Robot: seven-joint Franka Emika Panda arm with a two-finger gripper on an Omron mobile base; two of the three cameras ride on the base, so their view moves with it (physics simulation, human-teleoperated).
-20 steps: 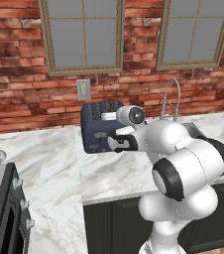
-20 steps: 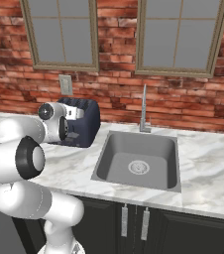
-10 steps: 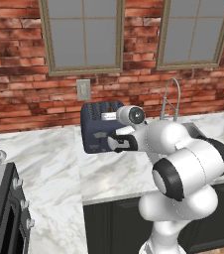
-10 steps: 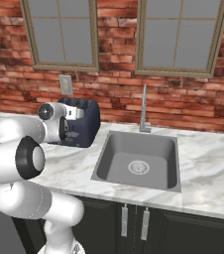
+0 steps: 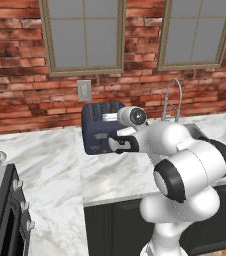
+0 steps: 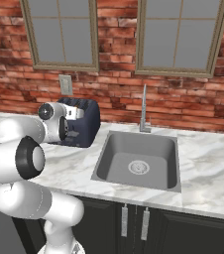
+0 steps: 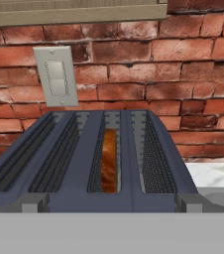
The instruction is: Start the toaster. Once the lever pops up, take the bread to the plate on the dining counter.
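The dark navy toaster [image 5: 99,129] stands on the marble worktop against the brick wall, also seen as the toaster [image 6: 83,127] from the right. From the hand view I look down on the toaster [image 7: 84,149]; a brown bread slice [image 7: 109,161] sits deep in the third slot from the left. My gripper [image 5: 119,145] is up at the toaster's top front edge, its two fingers spread apart. The plate and the dining counter are out of view.
A steel sink [image 6: 136,158] with a tall faucet [image 6: 143,108] lies right of the toaster. A wall outlet [image 7: 57,74] is behind it. A stove [image 5: 0,210] stands at the left end of the worktop [image 5: 50,160].
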